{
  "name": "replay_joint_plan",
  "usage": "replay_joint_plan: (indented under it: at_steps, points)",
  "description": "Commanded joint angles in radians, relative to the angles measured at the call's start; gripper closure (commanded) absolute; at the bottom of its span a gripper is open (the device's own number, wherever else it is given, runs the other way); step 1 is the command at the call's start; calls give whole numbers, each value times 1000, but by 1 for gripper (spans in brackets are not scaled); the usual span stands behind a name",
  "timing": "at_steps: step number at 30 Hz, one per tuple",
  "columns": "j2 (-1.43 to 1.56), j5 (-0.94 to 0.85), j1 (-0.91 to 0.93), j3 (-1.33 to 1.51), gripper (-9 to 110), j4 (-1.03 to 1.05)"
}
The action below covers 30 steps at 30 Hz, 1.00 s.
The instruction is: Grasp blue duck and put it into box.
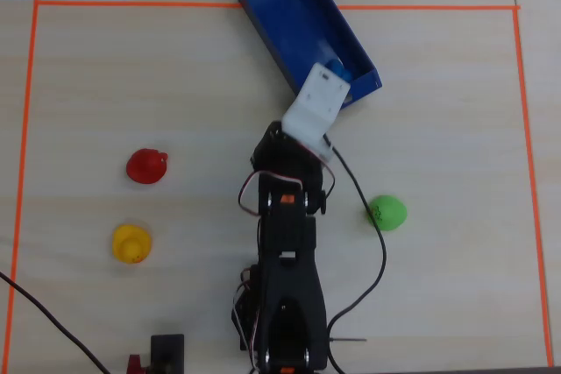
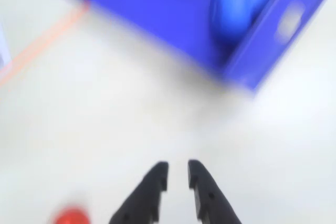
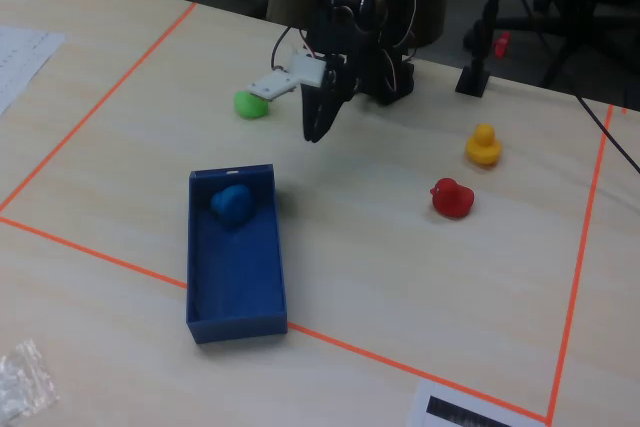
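Note:
The blue duck (image 3: 231,202) lies inside the dark blue box (image 3: 235,277), at the end nearest the arm. The wrist view shows the blue duck (image 2: 233,6) as a blurred blob in the corner of the box (image 2: 157,9). My gripper (image 2: 178,174) hangs over bare table short of the box, its black fingers a narrow gap apart with nothing between them. In the fixed view the gripper (image 3: 316,132) points down, above and behind the box. From overhead the box (image 1: 289,6) lies slanted at the top, and the white wrist mount (image 1: 317,98) covers its near end and the gripper.
A red duck (image 1: 145,165) and a yellow duck (image 1: 131,243) sit left of the arm in the overhead view, and a green duck (image 1: 387,213) sits to its right. Orange tape (image 1: 26,129) frames the work area. A black cable (image 1: 372,251) trails by the green duck.

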Motion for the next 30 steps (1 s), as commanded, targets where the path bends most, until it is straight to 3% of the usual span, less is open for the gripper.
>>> replay_joint_plan:
  at_steps: [1, 8, 13, 30]
  points:
    - [393, -15, -95, 261, 101, 147]
    - [701, -26, -207, 538, 101, 330]
    - [811, -115, -227, 571, 101, 540]
    - [811, -150, -206, 577, 101, 541]
